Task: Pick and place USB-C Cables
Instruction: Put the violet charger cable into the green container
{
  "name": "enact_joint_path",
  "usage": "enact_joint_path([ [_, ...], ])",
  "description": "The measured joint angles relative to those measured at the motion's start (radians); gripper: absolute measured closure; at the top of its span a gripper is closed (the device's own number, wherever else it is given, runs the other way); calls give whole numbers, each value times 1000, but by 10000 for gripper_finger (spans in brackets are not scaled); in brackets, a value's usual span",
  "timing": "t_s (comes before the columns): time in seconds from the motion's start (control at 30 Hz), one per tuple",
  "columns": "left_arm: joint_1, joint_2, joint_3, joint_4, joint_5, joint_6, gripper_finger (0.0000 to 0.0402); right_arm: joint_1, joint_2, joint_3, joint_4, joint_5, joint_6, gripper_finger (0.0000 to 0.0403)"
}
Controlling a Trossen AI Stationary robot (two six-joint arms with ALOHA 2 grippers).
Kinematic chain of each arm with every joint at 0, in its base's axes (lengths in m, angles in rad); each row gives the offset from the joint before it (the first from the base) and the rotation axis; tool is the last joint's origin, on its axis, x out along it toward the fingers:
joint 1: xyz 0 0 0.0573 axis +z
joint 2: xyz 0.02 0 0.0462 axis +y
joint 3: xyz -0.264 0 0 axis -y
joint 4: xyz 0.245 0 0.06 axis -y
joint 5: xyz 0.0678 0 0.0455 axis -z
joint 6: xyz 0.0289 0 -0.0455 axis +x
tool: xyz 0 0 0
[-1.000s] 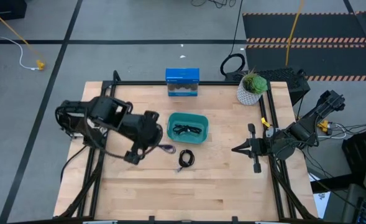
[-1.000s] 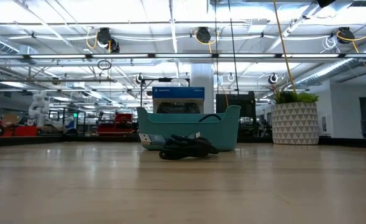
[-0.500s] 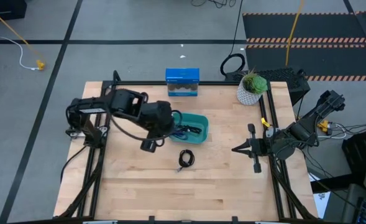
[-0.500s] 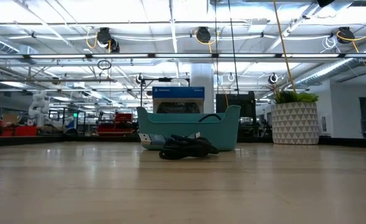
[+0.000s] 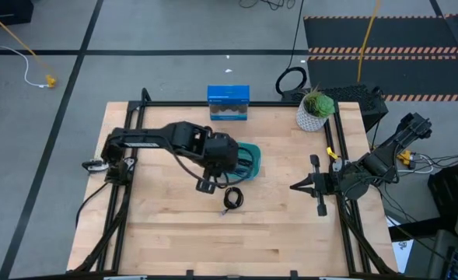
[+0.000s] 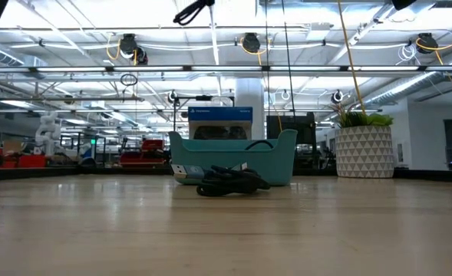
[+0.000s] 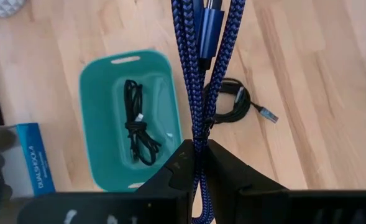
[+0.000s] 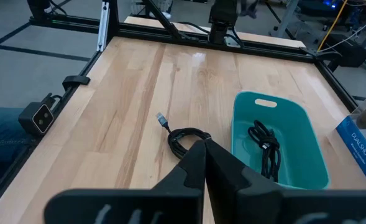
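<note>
My left gripper (image 7: 198,163) is shut on the blue-purple cable (image 7: 195,74) and hangs above the table beside the teal bin (image 7: 102,93). In the high view it is at the bin's (image 5: 249,159) left side (image 5: 221,165), and the arm hides part of the cable. The elongated black cable (image 7: 138,127) lies on the bin's floor. The coiled black cable (image 5: 232,199) lies flat on the table, near of the bin. My right gripper (image 5: 295,187) waits shut near the table's right edge, touching nothing. My left gripper pinches several braided strands (image 7: 198,140) of the blue-purple cable's bundle between its two fingers. It comes from above, slanting down. The bundle runs on past the fingertips with a plug (image 7: 210,31) among the strands. It is lifted clear of the table.
A blue box (image 5: 228,102) stands at the table's far edge and a potted plant (image 5: 314,110) at the far right corner. Black frame rails (image 5: 337,155) run along the table's sides. Bare wood lies near of the coiled cable.
My left gripper has swung from the table's left part toward the right, up to the teal bin's left side, carrying the blue-purple cable along, clear of the table. The bin, the coiled cable and my right arm have stayed in place.
</note>
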Motion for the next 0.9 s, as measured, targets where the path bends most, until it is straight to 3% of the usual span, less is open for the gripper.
enact_joint_path([
  [0.47,89,186,0,44,-39,62,371,0,-1,0,-18,-3,-3,403],
  [0.9,171,320,0,114,-41,27,371,0,-19,0,-58,-75,34,403],
])
